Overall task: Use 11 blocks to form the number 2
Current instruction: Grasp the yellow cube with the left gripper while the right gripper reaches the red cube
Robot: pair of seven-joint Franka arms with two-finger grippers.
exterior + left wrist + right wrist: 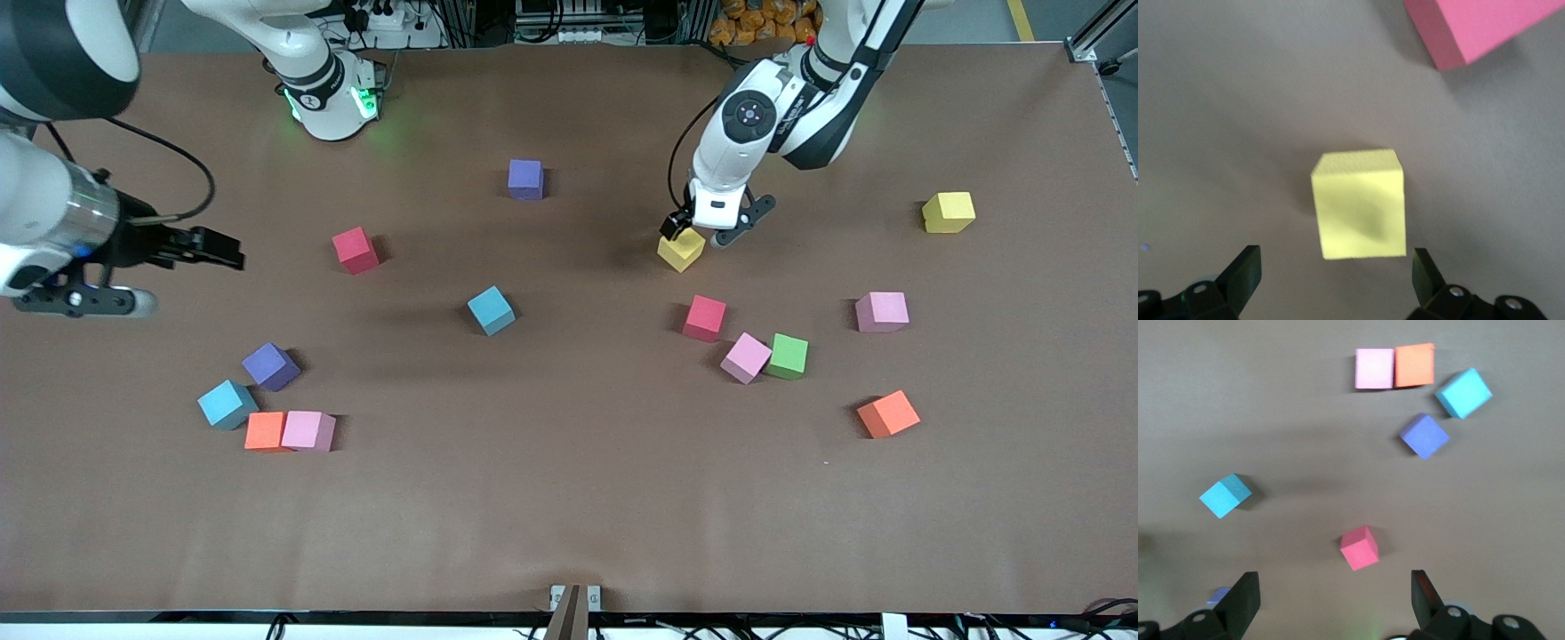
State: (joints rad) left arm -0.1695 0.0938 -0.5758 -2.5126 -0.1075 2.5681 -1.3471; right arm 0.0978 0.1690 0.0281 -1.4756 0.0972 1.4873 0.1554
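From where I stand, nothing here carries writing I can read: no letters, numbers, labels or brand marks show on any surface in any of the three views.

- Which colours do the blocks have on the brown surface [569, 516]?
- All plain, with no pattern. Two yellow blocks [681, 250] [948, 212], two red blocks [356, 250] [705, 317], three pink blocks [308, 430] [745, 357] [882, 312], two purple blocks [525, 179] [270, 366], two light blue blocks [491, 310] [227, 404], two orange blocks [265, 431] [888, 414], and one green block [789, 356].
- And the claws?
- The left claw [698, 236] and the right claw [233, 252] are both black, on white arms.
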